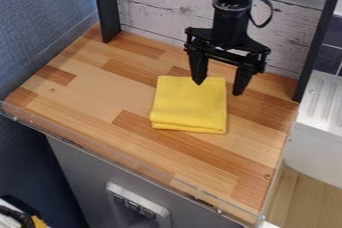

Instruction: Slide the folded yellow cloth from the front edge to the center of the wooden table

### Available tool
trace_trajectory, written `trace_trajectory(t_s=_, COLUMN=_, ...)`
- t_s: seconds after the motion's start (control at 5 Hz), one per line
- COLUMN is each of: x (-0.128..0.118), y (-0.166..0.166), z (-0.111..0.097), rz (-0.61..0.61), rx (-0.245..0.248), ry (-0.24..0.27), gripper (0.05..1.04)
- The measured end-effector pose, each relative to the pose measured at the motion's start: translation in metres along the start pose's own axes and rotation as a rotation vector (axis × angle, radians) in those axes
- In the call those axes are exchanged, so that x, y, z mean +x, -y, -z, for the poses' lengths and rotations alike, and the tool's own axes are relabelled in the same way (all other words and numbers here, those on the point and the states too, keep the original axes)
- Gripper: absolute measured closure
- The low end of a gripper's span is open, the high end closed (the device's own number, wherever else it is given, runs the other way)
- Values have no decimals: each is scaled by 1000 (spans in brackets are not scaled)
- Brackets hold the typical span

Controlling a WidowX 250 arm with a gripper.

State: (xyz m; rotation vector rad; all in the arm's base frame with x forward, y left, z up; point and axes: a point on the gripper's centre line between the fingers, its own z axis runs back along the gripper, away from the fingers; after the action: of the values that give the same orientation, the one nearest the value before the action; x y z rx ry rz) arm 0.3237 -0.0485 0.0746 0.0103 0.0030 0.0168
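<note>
Spread well apart at its two fingertips, the gripper [219, 88] is held toward 2 o'clock from the middle of the folded yellow cloth [189, 107], with 12 taken as the top of the view. One tip is seen against the cloth's upper edge, the other off its right side; whether the cloth is touched cannot quite be told from this slant.

Nearest, between 7 and 8 o'clock, a partly cut-off clutter of dark and white items [19, 216] is seen. Toward 7, a pale switch panel [138, 201] is set into the grey cabinet front [77, 164]. Above that, the front edge of the wooden worktop [87, 104] is lined by a clear strip [110, 158]. Wooden flooring [312, 199] is seen between 4 and 5 o'clock.

Right of the worktop's centre, the cloth is laid flat, its stacked layers shown along the 6 o'clock edge. At 3 o'clock, beyond the worktop's side, a white ridged unit [320, 139] is placed.

Farther back, the worktop is flanked by two black posts, one at 11 o'clock [107, 7] and one at 2 [316, 37]. Between them, whitewashed planks [163, 4] are crossed by the black arm [231, 14] and its looped cable [269, 14]. Blue wall [43, 14] is seen at 10 o'clock, dark tiles [328, 58] at 2.
</note>
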Motion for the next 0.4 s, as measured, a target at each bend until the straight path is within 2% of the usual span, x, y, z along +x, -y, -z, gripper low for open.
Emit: trace_trajectory(t_s=0.4, x=-20, y=13, z=-15, rz=-7, rx=1, ry=21, gripper=85)
